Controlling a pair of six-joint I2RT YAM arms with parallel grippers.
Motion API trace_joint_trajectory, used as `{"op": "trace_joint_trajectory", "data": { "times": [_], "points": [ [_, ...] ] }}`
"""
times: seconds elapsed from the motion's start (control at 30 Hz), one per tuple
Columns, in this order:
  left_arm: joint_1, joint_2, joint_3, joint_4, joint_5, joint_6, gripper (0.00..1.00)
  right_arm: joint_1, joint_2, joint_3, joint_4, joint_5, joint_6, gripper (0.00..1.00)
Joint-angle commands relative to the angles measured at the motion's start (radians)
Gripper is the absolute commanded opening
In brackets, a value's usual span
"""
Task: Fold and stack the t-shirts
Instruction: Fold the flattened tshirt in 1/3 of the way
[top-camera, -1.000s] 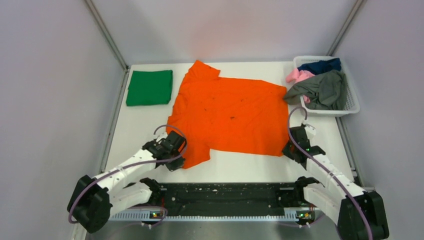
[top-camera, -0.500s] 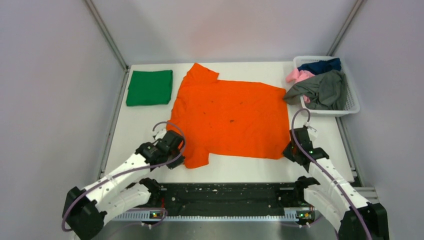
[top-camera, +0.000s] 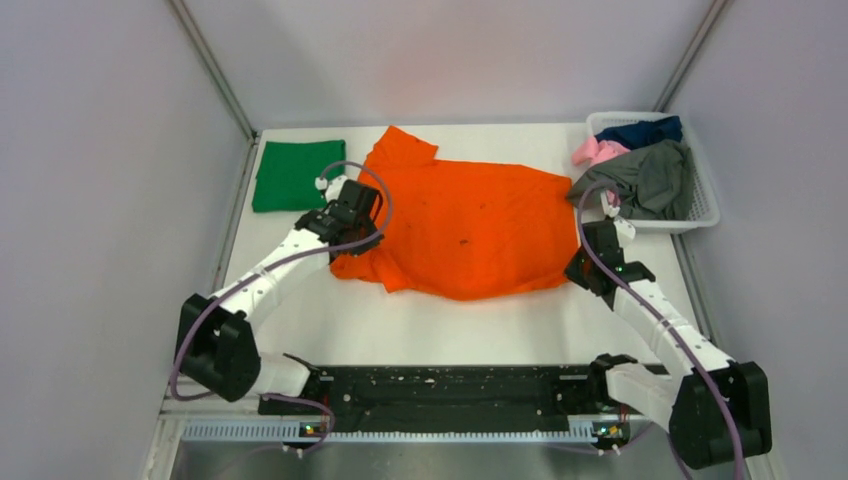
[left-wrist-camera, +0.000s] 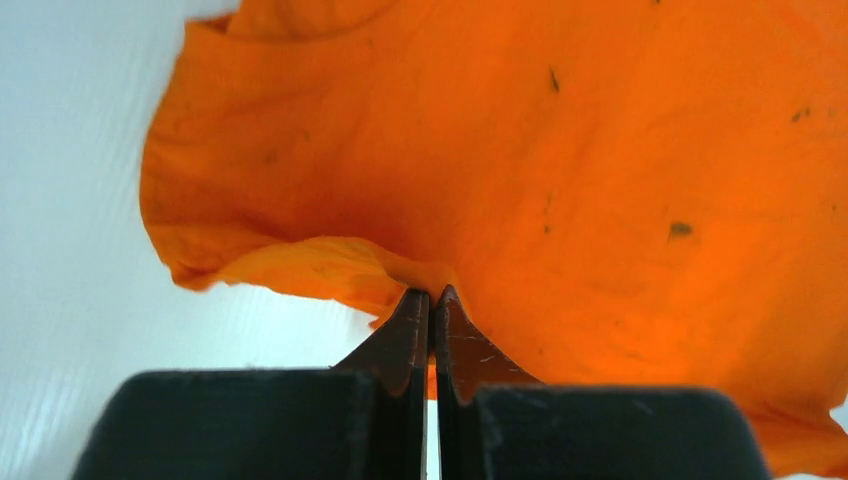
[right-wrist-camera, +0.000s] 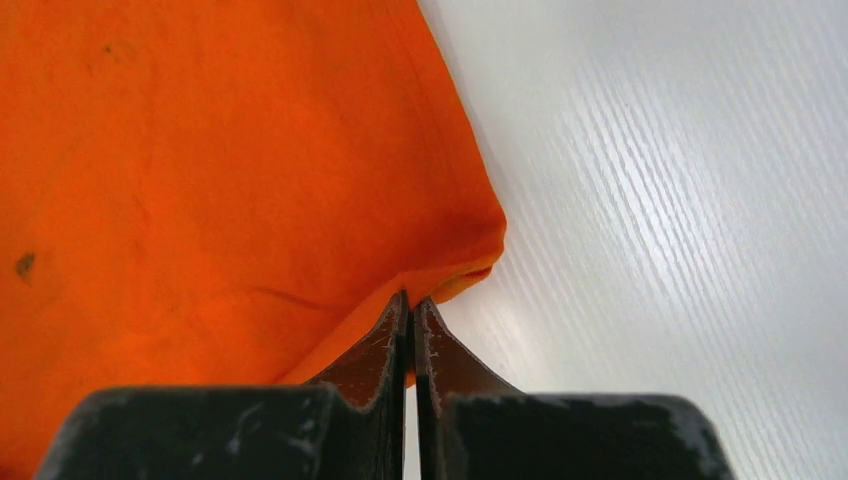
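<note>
Top external: orange t-shirt (top-camera: 470, 225) is pinched tight by left end effector (left-wrist-camera: 431, 296) near the green t-shirt (top-camera: 297, 175), and by right end effector (right-wrist-camera: 410, 300).

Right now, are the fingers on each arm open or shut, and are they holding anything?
Left fingers: shut, pinching an edge of the orange t-shirt.
Right fingers: shut, pinching a corner of the same shirt.

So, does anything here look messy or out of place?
Mostly the basket: a grey shirt spills over its rim toward the orange shirt. That orange one carries small dark specks, and its near edge is rumpled where the left gripper and right gripper pinch it. The green shirt lies neatly folded.
</note>
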Motion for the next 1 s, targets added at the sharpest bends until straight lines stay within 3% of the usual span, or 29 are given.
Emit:
{"op": "trace_joint_trajectory", "data": {
  "times": [0.0,0.97],
  "points": [
    [0.062,0.086,0.108,0.069,0.011,0.114,0.00,-0.034,0.064,0.083,0.063,0.041,-0.050,0.00],
    [0.166,0.631,0.745,0.026,0.009,0.297,0.00,-0.131,0.435,0.308,0.186,0.003,-0.091,0.00]
  ]
}}
